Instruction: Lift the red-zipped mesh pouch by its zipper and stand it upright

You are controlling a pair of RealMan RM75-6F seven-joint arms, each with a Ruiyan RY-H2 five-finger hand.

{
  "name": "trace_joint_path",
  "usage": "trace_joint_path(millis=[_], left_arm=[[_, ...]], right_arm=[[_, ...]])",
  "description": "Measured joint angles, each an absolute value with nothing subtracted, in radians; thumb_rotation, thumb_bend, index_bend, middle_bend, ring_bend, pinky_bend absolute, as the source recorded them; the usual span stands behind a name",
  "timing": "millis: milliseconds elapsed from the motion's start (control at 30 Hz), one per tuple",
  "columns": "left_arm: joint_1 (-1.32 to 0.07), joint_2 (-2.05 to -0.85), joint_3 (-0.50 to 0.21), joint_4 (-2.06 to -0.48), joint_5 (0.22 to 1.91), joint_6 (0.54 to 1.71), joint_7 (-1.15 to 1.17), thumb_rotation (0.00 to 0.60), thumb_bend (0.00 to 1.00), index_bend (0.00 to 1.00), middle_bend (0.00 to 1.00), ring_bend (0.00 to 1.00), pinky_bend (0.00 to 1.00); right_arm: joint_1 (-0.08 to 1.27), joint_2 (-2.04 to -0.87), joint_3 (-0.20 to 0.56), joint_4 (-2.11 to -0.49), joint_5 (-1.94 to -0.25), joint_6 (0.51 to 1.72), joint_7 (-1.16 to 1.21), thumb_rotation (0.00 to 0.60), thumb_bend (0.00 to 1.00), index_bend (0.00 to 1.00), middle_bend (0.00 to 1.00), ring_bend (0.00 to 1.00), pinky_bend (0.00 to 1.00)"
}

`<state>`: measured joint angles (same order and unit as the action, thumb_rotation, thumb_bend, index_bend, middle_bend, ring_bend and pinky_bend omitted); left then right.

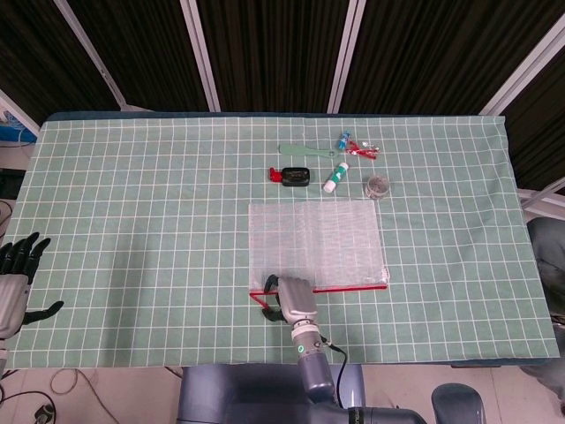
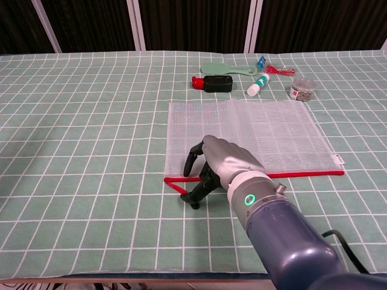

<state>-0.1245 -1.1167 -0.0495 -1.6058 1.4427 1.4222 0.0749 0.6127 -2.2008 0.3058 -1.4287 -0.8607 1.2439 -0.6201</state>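
The mesh pouch [image 1: 313, 238] [image 2: 260, 130] lies flat on the green checked cloth. Its red zipper [image 1: 353, 288] [image 2: 308, 174] runs along the near edge. My right hand [image 1: 294, 299] [image 2: 227, 160] arches over the zipper's left end, with the fingers on the mesh side and the thumb tip on the cloth on the near side. The red pull end [image 2: 175, 183] sticks out to the left of the hand. Nothing is plainly pinched. My left hand [image 1: 13, 283] hangs off the table's left edge with its fingers spread and holding nothing.
Behind the pouch lie a black bottle with a red cap [image 1: 293, 175] [image 2: 214, 83], a green paddle [image 1: 305, 151], a white tube [image 1: 335, 177], a small clear jar [image 1: 378, 185] and some wrappers [image 1: 360, 147]. The table's front edge is close behind my right wrist.
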Motion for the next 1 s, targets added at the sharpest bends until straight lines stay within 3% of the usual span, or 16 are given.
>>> trace_joint_path(millis=[700, 1000], left_arm=[[-0.127, -1.115, -0.051, -1.61, 1.432, 1.413, 0.072, 0.6, 0.01, 0.0, 0.0, 0.0, 0.0], [-0.129, -1.114, -0.052, -1.613, 1.427, 1.409, 0.071, 0.6, 0.01, 0.0, 0.0, 0.0, 0.0]], right_arm=[[0.598, -2.216, 0.307, -1.398, -0.85, 1.232, -0.618, 0.6, 0.32, 0.57, 1.0, 1.0, 1.0], [0.592, -2.215, 0.305, -1.396, -0.844, 1.224, -0.621, 0.6, 0.45, 0.57, 1.0, 1.0, 1.0]])
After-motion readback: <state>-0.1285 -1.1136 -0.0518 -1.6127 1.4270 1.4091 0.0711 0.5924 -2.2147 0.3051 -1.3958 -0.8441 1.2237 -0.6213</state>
